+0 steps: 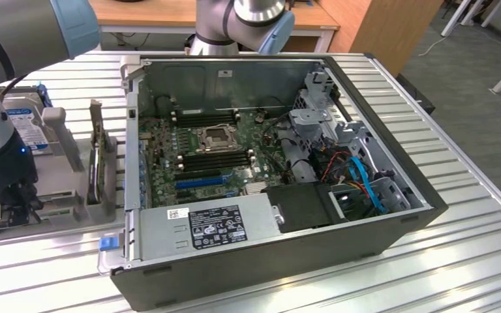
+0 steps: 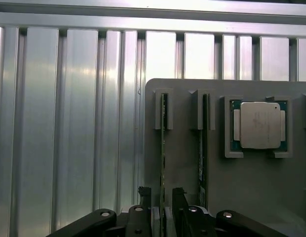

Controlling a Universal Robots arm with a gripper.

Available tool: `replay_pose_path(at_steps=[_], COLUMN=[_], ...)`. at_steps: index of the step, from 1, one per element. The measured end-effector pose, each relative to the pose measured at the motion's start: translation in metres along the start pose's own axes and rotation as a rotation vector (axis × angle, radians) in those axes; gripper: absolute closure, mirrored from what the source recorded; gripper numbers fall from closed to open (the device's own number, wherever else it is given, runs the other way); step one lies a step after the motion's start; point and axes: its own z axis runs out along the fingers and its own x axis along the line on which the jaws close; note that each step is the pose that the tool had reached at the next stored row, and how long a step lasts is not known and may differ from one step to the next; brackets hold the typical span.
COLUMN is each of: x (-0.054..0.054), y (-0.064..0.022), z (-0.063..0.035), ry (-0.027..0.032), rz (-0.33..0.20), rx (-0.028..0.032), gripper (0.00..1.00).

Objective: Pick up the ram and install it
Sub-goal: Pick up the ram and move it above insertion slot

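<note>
The gripper (image 2: 160, 195) is open: its two fingers stand apart, one on each side of the ram (image 2: 164, 143), with a gap showing on both sides. The ram stands on edge in a slot of the grey holder (image 2: 182, 148), not installed. A second memory stick (image 2: 204, 148) stands parallel in the neighbouring slot. Beyond it, a silver processor (image 2: 256, 125) lies flat in its own pocket. The holder rests on the ribbed aluminium table (image 2: 68, 123). Toward the exterior view's right sits the open computer case (image 1: 276, 261), motherboard (image 1: 216, 156) exposed.
</note>
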Motion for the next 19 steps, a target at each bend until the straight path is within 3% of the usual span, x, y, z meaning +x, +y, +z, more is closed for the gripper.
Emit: replay_pose_path(at_steps=[19], x=[0.0001], y=[-0.0003], z=[0.0042], ry=[-0.0001], rz=[0.0], rx=[0.0], gripper=[0.7])
